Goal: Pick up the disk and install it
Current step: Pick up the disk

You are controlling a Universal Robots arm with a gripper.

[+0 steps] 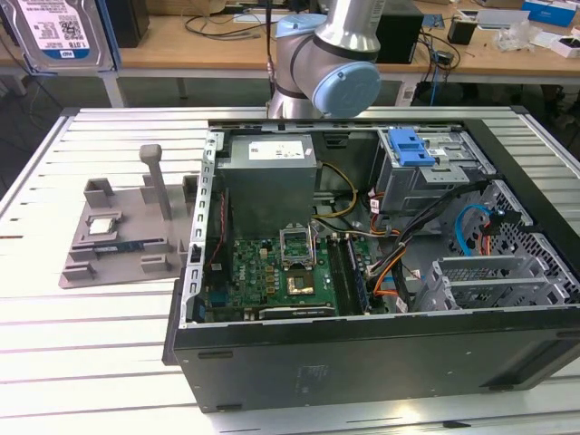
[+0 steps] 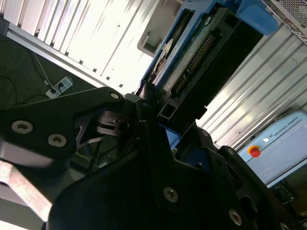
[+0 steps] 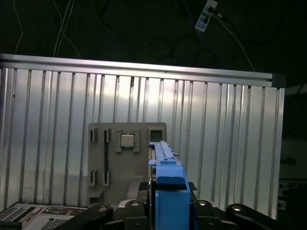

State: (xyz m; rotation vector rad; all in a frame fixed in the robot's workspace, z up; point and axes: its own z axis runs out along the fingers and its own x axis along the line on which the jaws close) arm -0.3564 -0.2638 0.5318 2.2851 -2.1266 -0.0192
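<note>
One ribbed metal table (image 1: pixel 91 308) carries the layout. One open computer case (image 1: pixel 362 362) lies along its near edge, toward the exterior view's right. One arm (image 1: pixel 340 54) rises behind the case at the far edge. One grey fixture (image 1: pixel 100 195) sits just beside the case, toward the table's edge at the exterior view's left.

One disk (image 1: pixel 63 32) is off the table and held in the air. In the first wrist view it hangs edge-on (image 3: pixel 165 158) above the table, by the fixture (image 3: pixel 98 163).

One gripper (image 3: pixel 168 201) has its fingers closed on the disk's end, one at each side.

One square chip (image 1: pixel 102 224) lies in the fixture.
</note>
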